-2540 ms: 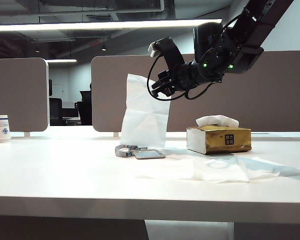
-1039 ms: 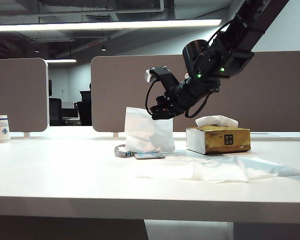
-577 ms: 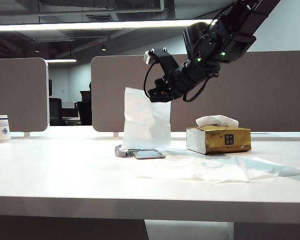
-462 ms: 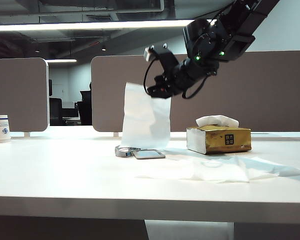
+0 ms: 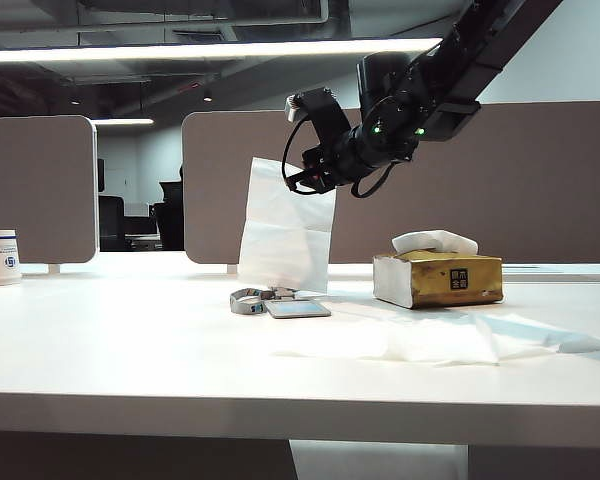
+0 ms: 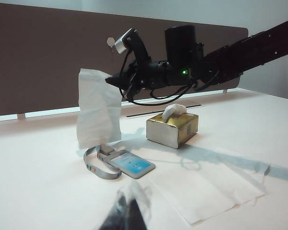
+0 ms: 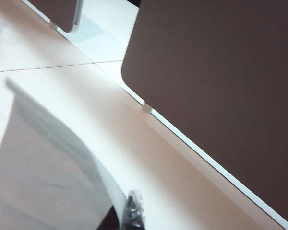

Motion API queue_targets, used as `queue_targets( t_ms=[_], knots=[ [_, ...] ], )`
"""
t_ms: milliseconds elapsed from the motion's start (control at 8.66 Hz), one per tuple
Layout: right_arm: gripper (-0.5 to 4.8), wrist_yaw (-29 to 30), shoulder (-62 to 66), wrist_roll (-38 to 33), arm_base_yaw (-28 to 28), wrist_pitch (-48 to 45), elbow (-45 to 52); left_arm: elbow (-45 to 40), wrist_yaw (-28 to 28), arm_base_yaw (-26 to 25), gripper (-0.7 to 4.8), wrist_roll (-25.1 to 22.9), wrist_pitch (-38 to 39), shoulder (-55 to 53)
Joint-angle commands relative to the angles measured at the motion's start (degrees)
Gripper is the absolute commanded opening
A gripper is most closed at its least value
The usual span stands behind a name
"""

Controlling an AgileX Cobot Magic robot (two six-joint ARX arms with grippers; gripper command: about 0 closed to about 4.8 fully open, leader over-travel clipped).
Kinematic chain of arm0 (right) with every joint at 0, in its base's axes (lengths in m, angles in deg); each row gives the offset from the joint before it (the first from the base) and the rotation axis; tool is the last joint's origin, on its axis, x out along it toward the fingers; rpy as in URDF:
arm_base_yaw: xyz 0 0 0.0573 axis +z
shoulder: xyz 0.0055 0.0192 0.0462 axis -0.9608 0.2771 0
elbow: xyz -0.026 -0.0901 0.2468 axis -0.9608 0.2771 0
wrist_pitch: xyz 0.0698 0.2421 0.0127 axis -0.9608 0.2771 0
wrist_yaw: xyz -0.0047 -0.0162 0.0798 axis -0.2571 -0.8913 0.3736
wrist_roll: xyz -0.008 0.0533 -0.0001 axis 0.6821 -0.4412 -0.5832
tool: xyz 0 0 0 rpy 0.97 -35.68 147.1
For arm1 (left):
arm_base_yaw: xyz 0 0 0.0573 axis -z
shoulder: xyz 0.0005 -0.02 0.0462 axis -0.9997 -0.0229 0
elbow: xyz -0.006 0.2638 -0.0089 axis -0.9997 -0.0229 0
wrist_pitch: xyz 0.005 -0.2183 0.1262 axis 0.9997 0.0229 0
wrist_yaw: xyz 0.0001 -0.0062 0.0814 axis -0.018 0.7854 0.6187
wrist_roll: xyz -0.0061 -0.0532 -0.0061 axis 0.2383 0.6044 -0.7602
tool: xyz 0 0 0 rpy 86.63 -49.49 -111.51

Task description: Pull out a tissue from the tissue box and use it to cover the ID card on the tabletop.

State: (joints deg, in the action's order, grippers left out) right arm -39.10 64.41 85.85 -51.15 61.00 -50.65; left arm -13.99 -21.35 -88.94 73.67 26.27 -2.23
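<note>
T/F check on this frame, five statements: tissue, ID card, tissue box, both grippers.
1. The right gripper is shut on the tissue, holding it in the air. True.
2. The ID card is fully covered. False: its blue face lies bare on the tabletop.
3. The tissue box has a white tuft sticking out of its top. True.
4. The tissue box lies on its side, empty. False: it sits flat.
5. The left gripper holds the lanyard. False: it is high above the tabletop, apart from the card's lanyard.
</note>
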Motion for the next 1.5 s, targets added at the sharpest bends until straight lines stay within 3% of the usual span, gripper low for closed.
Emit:
queue_targets(
  t_ms=[115, 808, 924, 1154, 1270, 1501],
  knots=[
    [-0.01, 1.4, -0.5, -0.2, 0.2, 10.5, -0.3, 0.1, -0.3, 0.0, -0.06, 0.2, -0.7, 0.0],
    [-0.01, 3.3, -7.3, -0.2, 2.3, 33.3, -0.3, 0.1, -0.3, 0.0, -0.06, 0.2, -0.7, 0.0],
    [-0.01, 8.9, -10.3, -0.2, 2.3, 44.9, -0.3, 0.1, -0.2, 0.0, -0.06, 0.2, -0.7, 0.0],
    [-0.01, 12.8, -10.6, -0.2, 2.3, 52.7, -0.3, 0.1, -0.1, 0.0, -0.05, 0.2, -0.7, 0.0],
    [-0.01, 17.8, -10.9, -0.2, 2.8, 63.3, -0.3, 0.1, -0.1, 0.0, -0.05, 0.2, -0.7, 0.0],
    [-0.01, 17.8, -10.9, -0.2, 2.8, 64.0, -0.3, 0.1, -0.1, 0.0, -0.06, 0.2, -0.7, 0.0]
  ],
)
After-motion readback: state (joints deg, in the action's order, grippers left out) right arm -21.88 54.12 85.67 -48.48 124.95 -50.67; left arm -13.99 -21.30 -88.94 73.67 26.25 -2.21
